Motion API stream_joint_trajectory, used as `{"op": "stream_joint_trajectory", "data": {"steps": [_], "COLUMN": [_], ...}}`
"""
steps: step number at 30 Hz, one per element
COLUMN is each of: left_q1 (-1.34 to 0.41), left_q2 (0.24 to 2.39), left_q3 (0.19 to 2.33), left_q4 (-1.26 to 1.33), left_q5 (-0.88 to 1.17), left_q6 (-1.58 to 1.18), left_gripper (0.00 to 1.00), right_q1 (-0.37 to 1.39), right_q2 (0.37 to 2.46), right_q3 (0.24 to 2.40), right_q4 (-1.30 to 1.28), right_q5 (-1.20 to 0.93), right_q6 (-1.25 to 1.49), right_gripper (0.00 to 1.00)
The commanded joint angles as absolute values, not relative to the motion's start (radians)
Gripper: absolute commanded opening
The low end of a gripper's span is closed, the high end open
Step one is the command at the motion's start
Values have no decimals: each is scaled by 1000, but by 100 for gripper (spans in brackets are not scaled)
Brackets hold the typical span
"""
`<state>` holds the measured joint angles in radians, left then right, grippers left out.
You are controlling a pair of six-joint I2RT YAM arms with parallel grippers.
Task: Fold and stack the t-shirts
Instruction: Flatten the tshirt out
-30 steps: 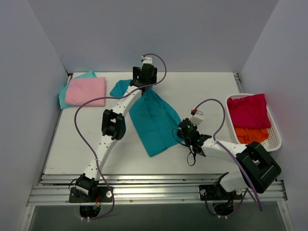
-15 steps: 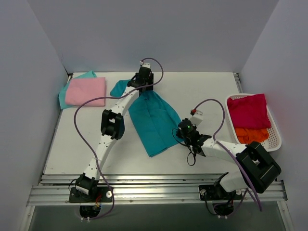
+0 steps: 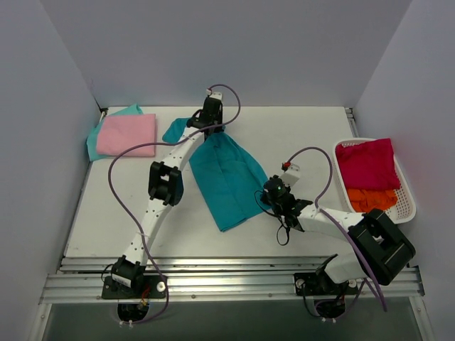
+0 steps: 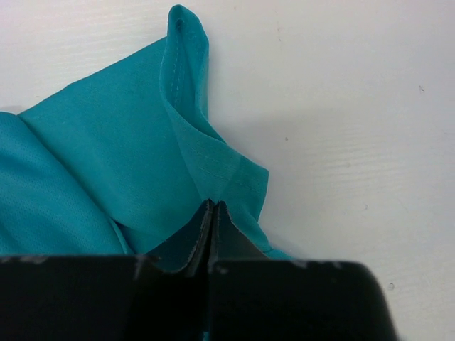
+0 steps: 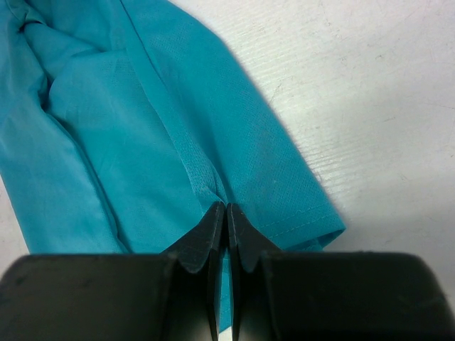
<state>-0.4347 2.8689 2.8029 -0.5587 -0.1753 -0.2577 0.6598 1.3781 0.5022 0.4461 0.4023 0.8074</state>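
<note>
Teal shirt lies spread on the table, and we find the left gripper clamped on its far corner and the right gripper pinching its near edge (presumably to lift it taut for folding).

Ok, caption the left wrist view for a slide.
Left end effector shut on a hemmed fold of the teal t-shirt.

Mint-teal tee mostly hidden under pink tee; orange tee approx. half under crimson tee.
</note>
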Motion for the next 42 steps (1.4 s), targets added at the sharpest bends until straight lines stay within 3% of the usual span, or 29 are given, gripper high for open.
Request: {"op": "stream_joint_trajectory", "data": {"steps": [1, 5, 12, 21, 29, 35, 38, 42], "left_q1": [-426, -420, -423, -463, -563, -604, -604, -595], "left_q2": [2833, 2647, 2126, 1541, 1008, 650, 539, 248], "left_q3": [2771, 2542, 2074, 1501, 1189, 1129, 1111, 927], "left_q4": [-500, -421, -183, 50, 106, 31, 23, 185], "left_q5": [-115, -92, -141, -320, -546, -549, -607, -709], "left_q6": [-245, -239, -203, -221, -265, -351, -420, -576], "left_gripper": [2, 2, 2, 2, 2, 2, 2, 2], "right_q1": [652, 652, 657, 664, 673, 670, 667, 664], "right_q2": [1353, 1336, 1217, 873, 620, 480, 495, 580], "right_q3": [503, 522, 575, 688, 896, 1038, 1124, 1206], "right_q4": [459, 442, 352, 117, -43, 76, 118, 123], "right_q5": [410, 426, 497, 637, 689, 424, 223, 92], "right_q6": [808, 798, 762, 716, 623, 454, 433, 443], "right_gripper": [0, 0, 0, 0, 0, 0, 0, 0]}}
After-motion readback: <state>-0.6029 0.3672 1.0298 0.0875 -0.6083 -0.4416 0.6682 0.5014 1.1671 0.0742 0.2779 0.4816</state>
